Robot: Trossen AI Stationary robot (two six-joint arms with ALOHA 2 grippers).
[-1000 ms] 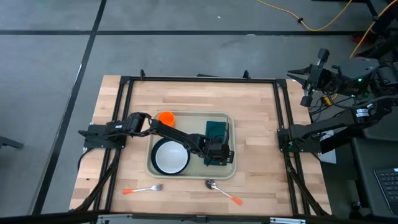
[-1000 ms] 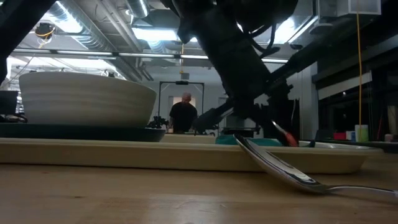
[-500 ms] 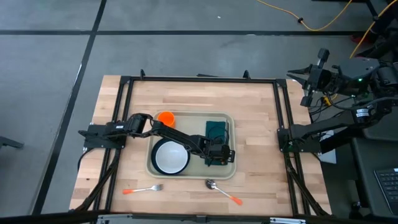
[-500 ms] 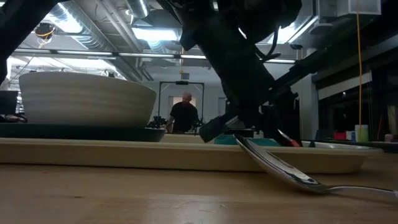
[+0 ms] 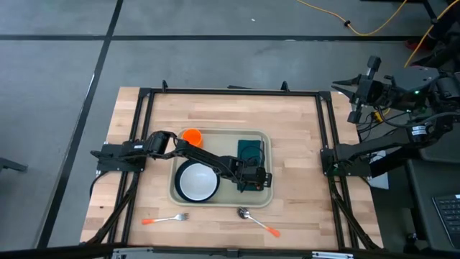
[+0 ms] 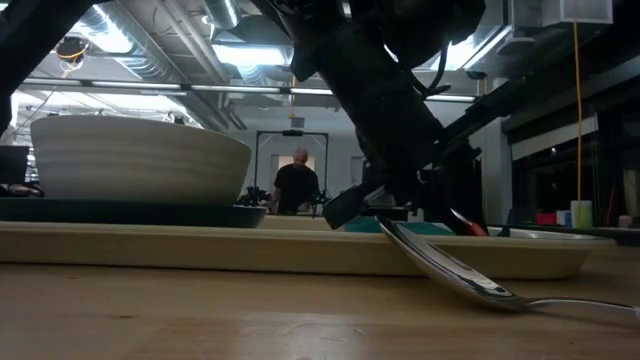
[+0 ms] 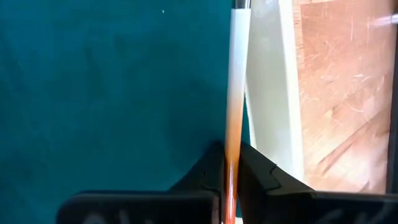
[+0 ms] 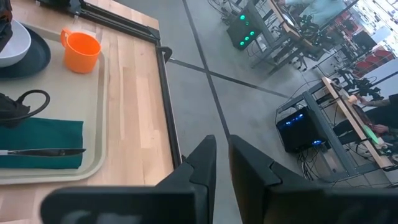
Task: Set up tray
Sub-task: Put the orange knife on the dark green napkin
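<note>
Cutlery lies nearest on the bare wood: a fork (image 5: 164, 219) with an orange handle to the left and a spoon (image 5: 256, 221) with an orange handle to the right, both just in front of the tray (image 5: 265, 198). That pale beige tray sits in the middle of the table (image 5: 302, 122), its long axis running left to right across the table. Inside it, on the left, a dark round plate (image 5: 178, 193) carries a white bowl (image 5: 197, 182); behind that, at the tray's far left corner, stands an orange cup (image 5: 191, 136); on the right lies a dark green napkin (image 5: 249, 148), long side running front to back. The left gripper (image 5: 251, 180) hovers low over the napkin's near end, its fingers (image 7: 261, 177) pinched narrowly on a thin utensil handle (image 7: 236, 93), white fading to orange, lying along the napkin's edge beside the tray rim. Off to the far right, beyond the table edge, the right gripper (image 8: 221, 158) waits with its fingers nearly closed on nothing.
</note>
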